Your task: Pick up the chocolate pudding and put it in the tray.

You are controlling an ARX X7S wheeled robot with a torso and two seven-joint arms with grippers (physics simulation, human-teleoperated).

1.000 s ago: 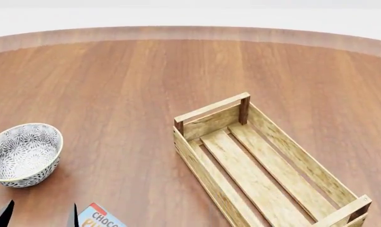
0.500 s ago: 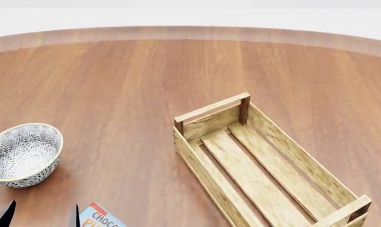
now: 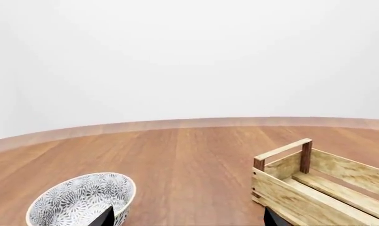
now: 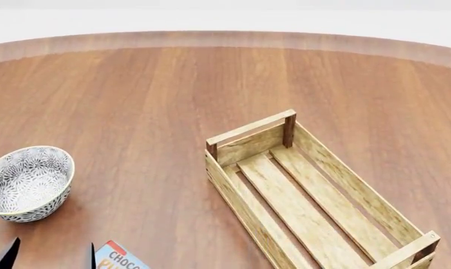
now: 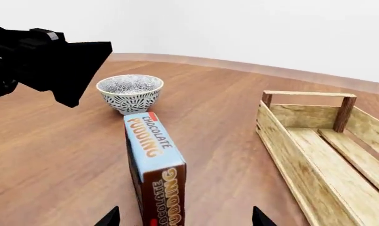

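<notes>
The chocolate pudding (image 5: pixel 153 162) is a light-blue carton with orange lettering and brown sides. It stands on the table, and only its top corner shows at the head view's bottom edge (image 4: pixel 120 259). My right gripper (image 5: pixel 185 220) is open, one fingertip on each side of the carton's near end, not touching it. My left gripper (image 4: pixel 52 259) is open and empty, low between the bowl and the carton. It also shows in the left wrist view (image 3: pixel 189 221) and as a black shape in the right wrist view (image 5: pixel 48 59). The tray (image 4: pixel 249 130) is a light-wood slatted crate, empty, to the right.
A round white patterned bowl (image 4: pixel 27 182) stands at the left, close to my left gripper; it also shows in both wrist views (image 3: pixel 82 200) (image 5: pixel 130 92). The tray shows there too (image 3: pixel 283 181) (image 5: pixel 283 136). The round wooden table's far edge (image 4: pixel 225 38) curves across the back.
My left gripper's fingertips have drifted slightly right and lower in the head view. The bowl and tray have not moved.
</notes>
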